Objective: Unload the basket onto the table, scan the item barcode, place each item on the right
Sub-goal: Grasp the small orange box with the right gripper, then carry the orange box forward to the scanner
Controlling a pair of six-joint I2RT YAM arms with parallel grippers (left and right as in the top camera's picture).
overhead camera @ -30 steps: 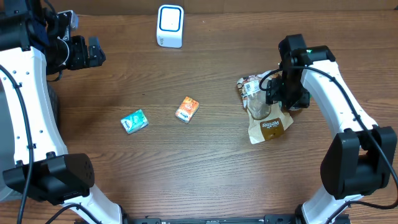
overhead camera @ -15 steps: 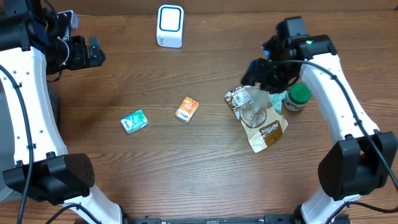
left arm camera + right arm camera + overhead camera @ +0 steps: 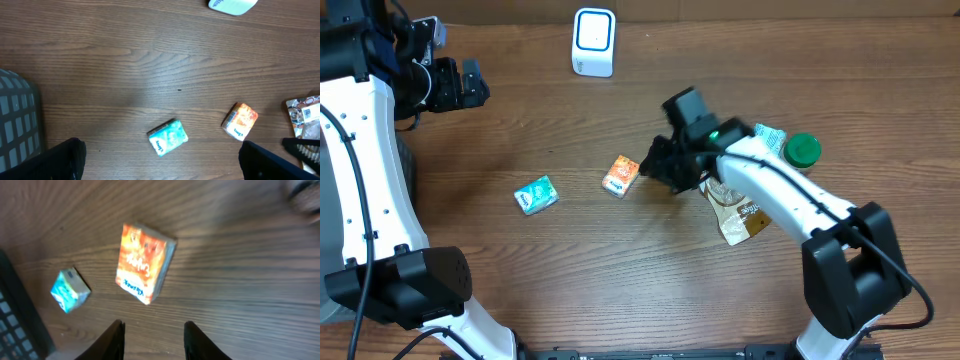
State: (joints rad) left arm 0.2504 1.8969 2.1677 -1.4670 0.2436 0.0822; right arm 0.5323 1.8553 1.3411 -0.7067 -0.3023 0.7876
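Right hand lined up on the orange packet, pre-grasp for the scan.
Right hand (image 3: 155, 326) hovers over the worktop (image 3: 570, 262) just short of the orange packet (image 3: 144, 262), fingers partly apart, holding nothing. Left hand (image 3: 472, 84) is wide open and empty at the far left. The packet lies flat mid-worktop, the teal packet (image 3: 536, 194) is apart on its left, and the white scanner (image 3: 593, 42) sits at the far edge. Best approach: centre the fingers across the narrow sides, drop square, pinch the edges only, keep the barcode face uncovered, then turn it to the scanner. Barcode not readable here.
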